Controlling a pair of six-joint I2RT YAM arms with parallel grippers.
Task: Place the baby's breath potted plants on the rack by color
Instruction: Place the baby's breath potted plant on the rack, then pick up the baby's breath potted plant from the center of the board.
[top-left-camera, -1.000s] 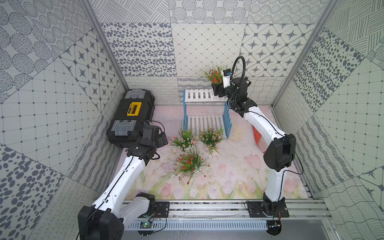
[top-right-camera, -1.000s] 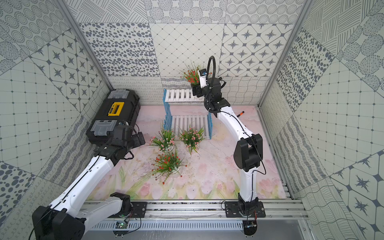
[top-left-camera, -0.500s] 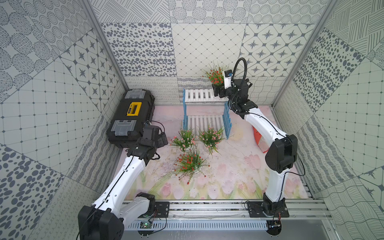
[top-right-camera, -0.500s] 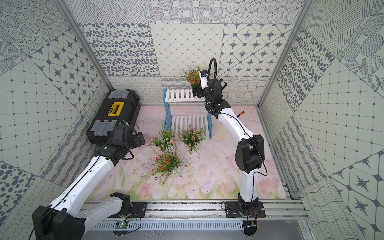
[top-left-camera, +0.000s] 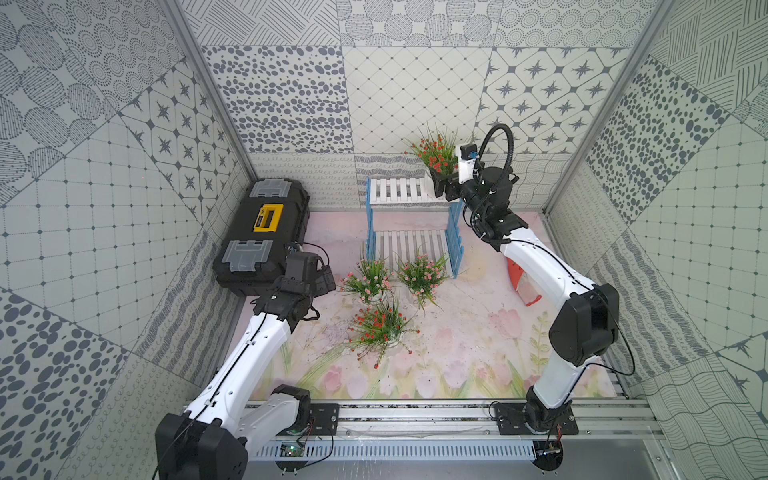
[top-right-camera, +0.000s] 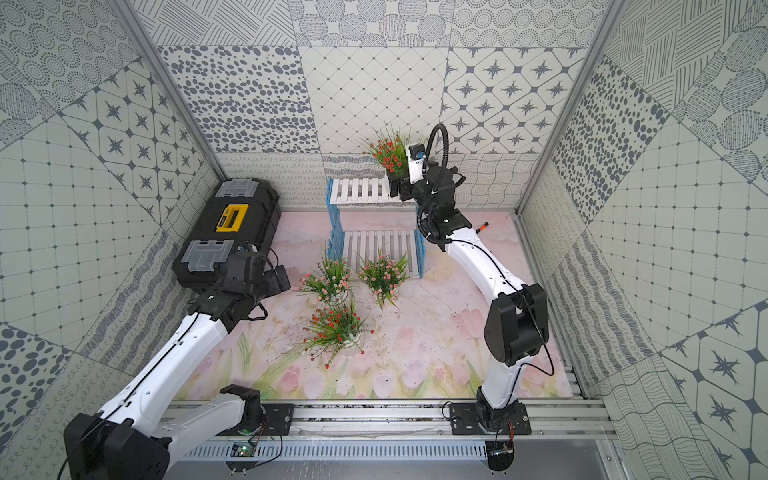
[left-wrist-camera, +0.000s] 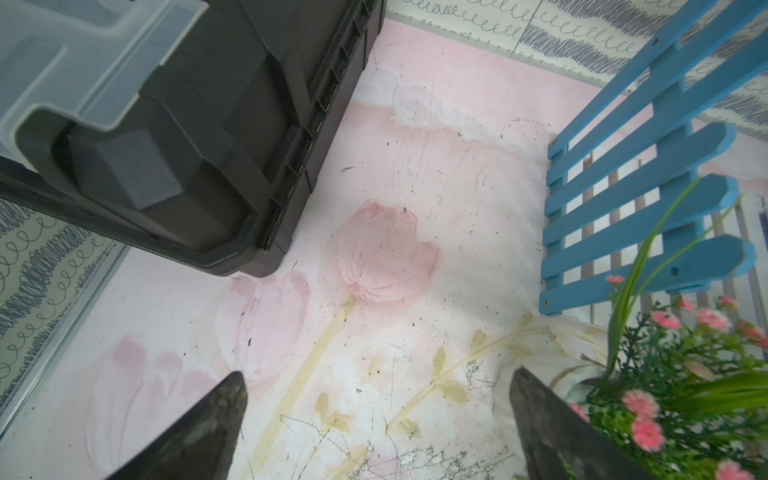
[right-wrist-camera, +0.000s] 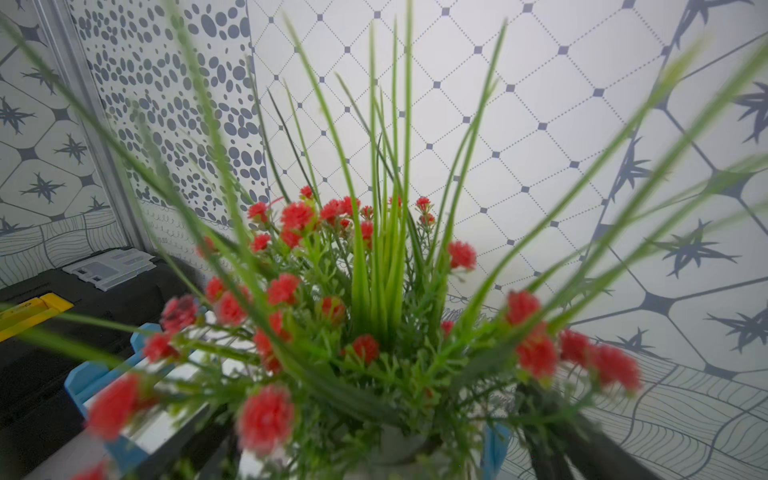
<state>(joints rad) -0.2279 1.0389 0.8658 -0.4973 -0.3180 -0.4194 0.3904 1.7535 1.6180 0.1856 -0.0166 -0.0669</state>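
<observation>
Top red plant (top-left-camera: 435, 153): upright at the right end of the rack's (top-left-camera: 370, 216) top shelf (top-left-camera: 395, 192), close to the blue side frame, with its white pot (right-wrist-camera: 395, 440) between the fingers of the right gripper (top-left-camera: 443, 189).
Right gripper's hold: leaves hide the contact in the wrist view. I cannot tell whether the fingers clamp the pot or merely flank it, nor whether its base sits on the slats.
Left gripper (left-wrist-camera: 378, 374): spread wide and empty, well above the mat (top-left-camera: 457, 340), between the toolbox (top-left-camera: 262, 232) and the nearer pink plant (top-left-camera: 369, 277).
On the mat: the nearer pink plant and the other pink plant (top-left-camera: 422, 274) stand close together in front of the lower shelf (top-left-camera: 409, 245). The second red plant (top-left-camera: 380, 326) is nearer the arms' bases.
Risk, edge: the pot is very near the shelf end. A release with the base partly off the slats would probably tip it over the side.
Risk, withdrawal: long leaves lie around the fingers, so pulling back could drag them and topple the light pot.
Risk, slats: a small base may settle crooked over a gap.
Risk, sorting: the second red plant belongs beside this one. A pink plant placed on top would mix the colours.
Risk, left arm: a reach for the nearer pink plant could knock its neighbour or catch the rack's side frame.
</observation>
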